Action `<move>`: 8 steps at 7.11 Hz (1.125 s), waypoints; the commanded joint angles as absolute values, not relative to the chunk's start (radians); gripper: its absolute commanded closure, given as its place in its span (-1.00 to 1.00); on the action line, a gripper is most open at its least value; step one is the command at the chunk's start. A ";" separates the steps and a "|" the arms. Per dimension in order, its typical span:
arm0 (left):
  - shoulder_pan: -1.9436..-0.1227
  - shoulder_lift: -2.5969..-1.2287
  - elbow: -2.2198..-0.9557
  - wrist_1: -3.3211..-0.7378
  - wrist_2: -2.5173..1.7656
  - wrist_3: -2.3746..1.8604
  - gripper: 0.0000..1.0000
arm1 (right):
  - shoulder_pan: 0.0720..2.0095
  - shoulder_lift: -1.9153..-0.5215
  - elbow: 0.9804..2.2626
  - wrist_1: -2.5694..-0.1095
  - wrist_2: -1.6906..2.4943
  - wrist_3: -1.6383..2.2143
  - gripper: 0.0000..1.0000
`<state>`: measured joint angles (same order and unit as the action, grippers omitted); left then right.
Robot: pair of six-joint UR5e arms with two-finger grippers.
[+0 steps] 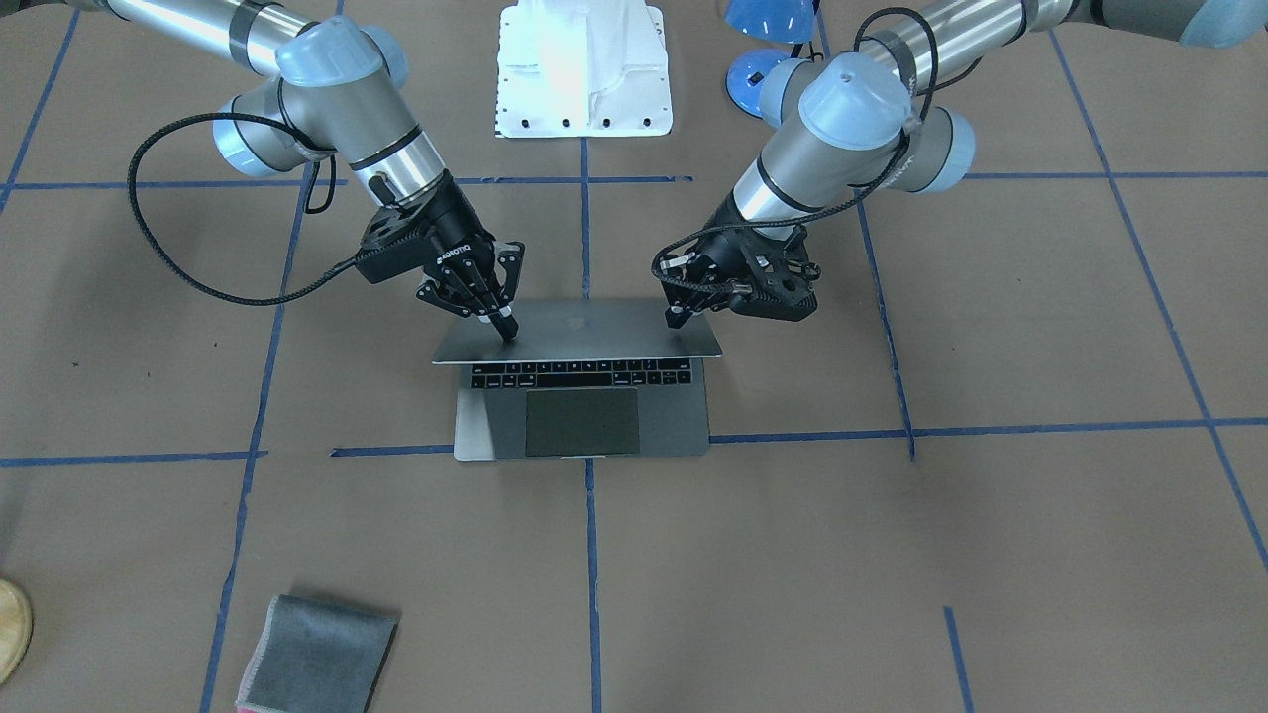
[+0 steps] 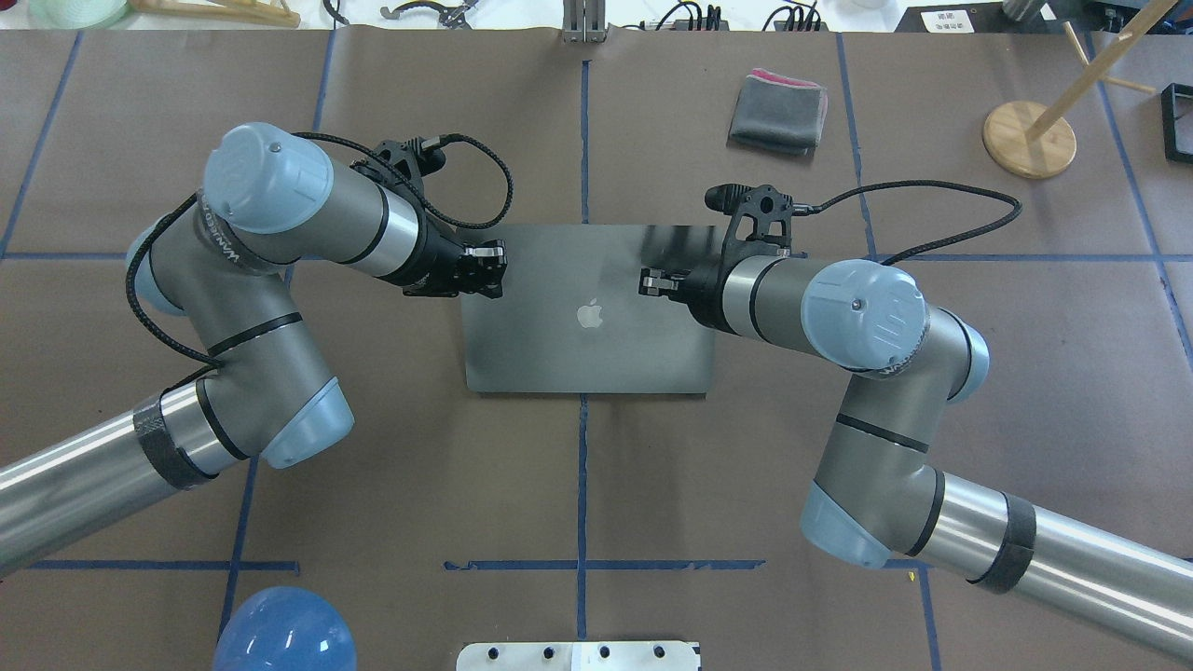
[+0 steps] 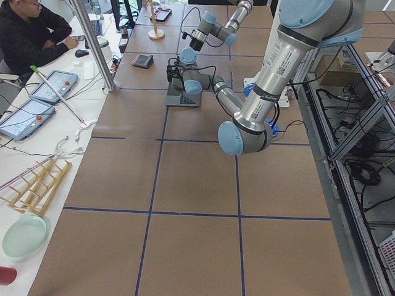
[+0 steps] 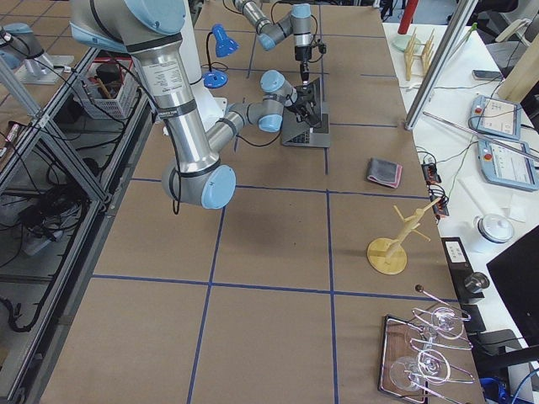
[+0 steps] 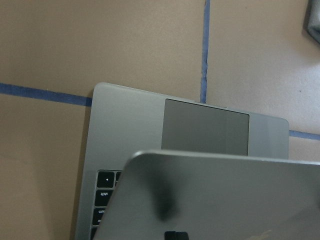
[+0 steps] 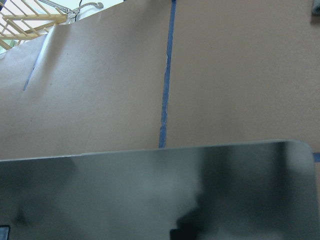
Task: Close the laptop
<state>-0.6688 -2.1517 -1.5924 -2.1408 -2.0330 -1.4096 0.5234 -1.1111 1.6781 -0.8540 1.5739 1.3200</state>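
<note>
Two grippers, both on the laptop [image 1: 604, 335] lid, and that is the relation that matters. Laptop sits mid-table [image 1: 892, 555], roughly centred between the arms, with the base flat. The lid is part-way down and leans over the keyboard [image 1: 580, 376], so only the front key rows and the trackpad [image 1: 581, 422] show in the front-facing view. Long axis runs side to side across the robot's front. Hinge edge is toward the robot; the open front edge points away, toward the operators' side. Right gripper [image 1: 503, 325]: fingers together, nothing between them, tip pressed on the lid's outer face near the robot's-right end, close to the free edge. Left gripper [image 1: 678, 311]: fingers also look drawn together and empty, tip touching the outer face near the robot's-left end, a bit further back from the free edge. So the lid lies directly under and just forward of both tips, and neither arm is clearly nearer. The right one probably has the better lever, being closer to the free edge. Wrist views agree: each looks down over the lid's grey back, the left one with the palm rest beyond it. Judgement: lid looks over halfway shut; what's left is a push down and away from the robot, swinging about the hinge line till lid meets base. Risk: tips sliding on smooth metal, or an uneven push twisting the lid. Folded grey cloth [image 1: 317, 659] lies well apart, near the operators' edge, not involved.
</note>
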 commanded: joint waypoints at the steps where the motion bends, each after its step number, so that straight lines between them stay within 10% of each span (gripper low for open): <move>1: -0.675 -2.181 -1.536 -2.144 -2.033 -1.410 1.00 | 0.541 -1.080 1.625 -0.854 1.574 1.319 1.00; 8: -0.676 -2.263 -1.339 -2.220 -1.988 -1.390 1.00 | 0.563 -1.017 1.490 -0.853 1.574 1.324 0.99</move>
